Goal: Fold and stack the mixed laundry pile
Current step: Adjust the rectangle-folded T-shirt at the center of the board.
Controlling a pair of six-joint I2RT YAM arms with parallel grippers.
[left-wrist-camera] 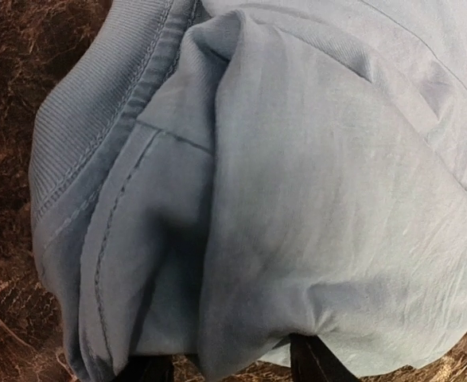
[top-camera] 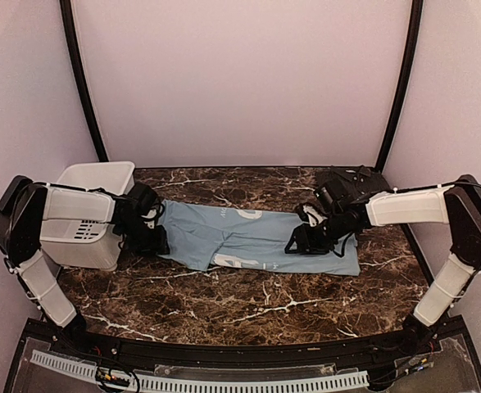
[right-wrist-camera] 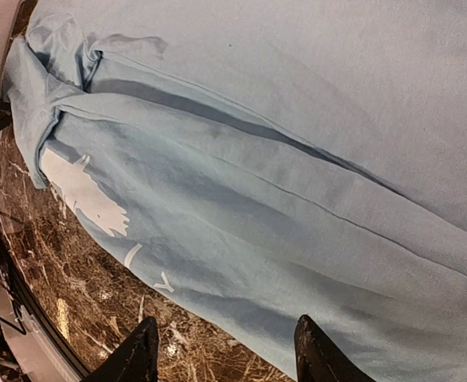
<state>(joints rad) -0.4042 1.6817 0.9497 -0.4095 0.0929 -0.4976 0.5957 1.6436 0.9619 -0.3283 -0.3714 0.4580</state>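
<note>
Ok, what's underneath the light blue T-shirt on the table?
Dark marble table shows around the light blue T-shirt, which lies folded over itself. Whether anything sits beneath the cloth is hidden; nothing pokes out at its edges.

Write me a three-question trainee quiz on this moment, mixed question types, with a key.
1. Multiple choice: the white bin stands on A) the robot's left, B) the robot's right, C) dead centre.
2. Fill in: in the wrist view, the fingers of the right gripper stand ___ at the edge of the light blue T-shirt.
3. True or false: the light blue T-shirt lies inside the white bin.
Key: 1 A; 2 apart; 3 false, it lies spread on the tabletop beside the bin.
</note>
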